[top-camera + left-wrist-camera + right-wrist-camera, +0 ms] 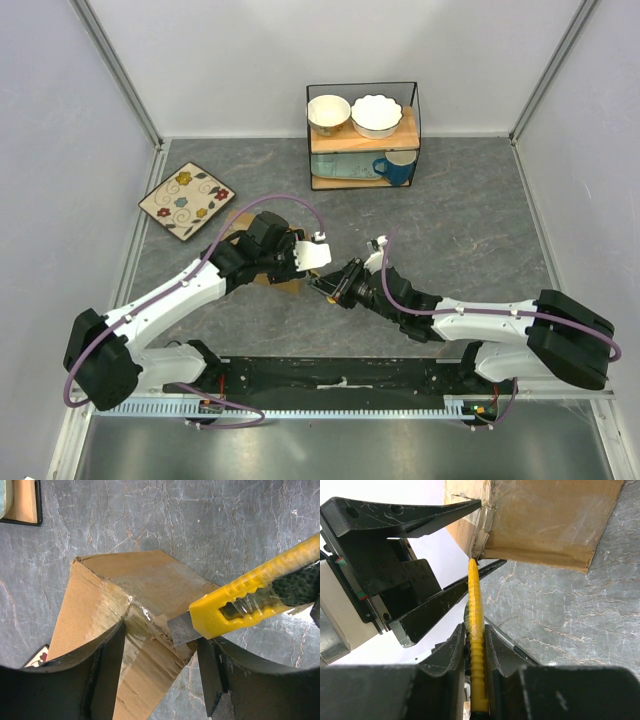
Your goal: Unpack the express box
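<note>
The left gripper (160, 635) clamped a taped corner of the brown cardboard express box (135, 580). The right gripper (474, 630) pinched a yellow plastic utility knife (240, 600), blade (177, 627) against that corner.

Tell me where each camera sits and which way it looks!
Top camera: above and behind the arms, facing down at the table; both arms, left hand and right hand show.
Left wrist camera: on the left wrist, facing down at the express box corner and yellow knife; the left-hand fingers show.
Right wrist camera: on the right wrist, facing along the knife to the box; the right-hand fingers show.
Both wrist views share the box and knife.
</note>
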### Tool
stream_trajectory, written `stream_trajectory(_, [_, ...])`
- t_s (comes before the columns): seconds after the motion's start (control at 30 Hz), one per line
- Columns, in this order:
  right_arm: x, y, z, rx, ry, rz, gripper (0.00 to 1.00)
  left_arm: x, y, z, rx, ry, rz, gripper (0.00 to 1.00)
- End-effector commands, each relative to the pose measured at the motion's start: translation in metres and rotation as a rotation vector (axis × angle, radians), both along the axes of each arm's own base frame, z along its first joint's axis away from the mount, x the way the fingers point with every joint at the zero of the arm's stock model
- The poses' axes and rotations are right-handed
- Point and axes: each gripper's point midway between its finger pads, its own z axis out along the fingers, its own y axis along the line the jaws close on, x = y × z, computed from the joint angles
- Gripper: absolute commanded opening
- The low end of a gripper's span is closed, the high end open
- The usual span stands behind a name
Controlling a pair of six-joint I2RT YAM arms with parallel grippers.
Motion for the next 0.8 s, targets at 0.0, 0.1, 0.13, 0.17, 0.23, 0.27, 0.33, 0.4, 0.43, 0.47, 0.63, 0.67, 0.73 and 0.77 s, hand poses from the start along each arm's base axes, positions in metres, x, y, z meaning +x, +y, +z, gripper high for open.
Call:
stream_trajectory(0.0, [-0.004,-0.002,0.009,0.024,-0.013,0.009,0.00,-0.005,0.005,-0.002,0.001,0.026,0.023,0.63])
stream_trajectory(0.1, [0.000,-0.015,0.003,-0.029,-0.024,-0.021,0.00,-0.019,0.005,0.000,-0.014,0.063,-0.010,0.63])
stream_trajectory(0.13, [0.006,-0.022,0.002,-0.037,-0.028,-0.047,0.00,-0.023,0.004,0.004,-0.029,0.066,-0.027,0.63])
stream_trajectory(0.17, [0.007,-0.029,0.001,-0.043,-0.028,-0.058,0.00,-0.026,0.005,0.005,-0.029,0.071,-0.034,0.63])
stream_trajectory(0.23, [0.016,-0.039,0.001,-0.046,-0.033,-0.084,0.00,-0.036,0.007,0.008,-0.035,0.085,-0.060,0.64])
stream_trajectory(0.27, [0.017,-0.043,0.003,-0.047,-0.038,-0.089,0.00,-0.038,0.007,0.009,-0.039,0.087,-0.070,0.64])
stream_trajectory(0.33, [0.022,-0.045,0.005,-0.052,-0.049,-0.094,0.00,-0.046,0.008,0.009,-0.041,0.110,-0.090,0.64])
stream_trajectory(0.4, [0.025,-0.043,0.011,-0.042,-0.058,-0.092,0.00,-0.048,0.008,0.010,-0.042,0.116,-0.091,0.64])
stream_trajectory(0.43, [0.025,-0.040,0.010,-0.045,-0.059,-0.083,0.00,-0.048,0.009,0.010,-0.040,0.116,-0.086,0.64])
stream_trajectory(0.47, [0.024,-0.037,0.014,-0.030,-0.065,-0.070,0.00,-0.048,0.009,0.008,-0.036,0.123,-0.085,0.64])
stream_trajectory(0.63, [0.020,-0.023,0.009,-0.002,-0.049,-0.027,0.00,-0.045,0.007,0.009,-0.039,0.126,-0.075,0.64])
stream_trajectory(0.67, [0.019,-0.020,0.011,0.006,-0.053,-0.021,0.00,-0.045,0.007,0.009,-0.036,0.128,-0.073,0.64])
stream_trajectory(0.73, [0.015,-0.016,0.009,0.005,-0.050,-0.008,0.00,-0.044,0.008,0.008,-0.030,0.126,-0.066,0.63])
stream_trajectory(0.77, [0.014,-0.014,0.011,0.013,-0.054,-0.003,0.00,-0.043,0.009,0.008,-0.028,0.125,-0.063,0.63])
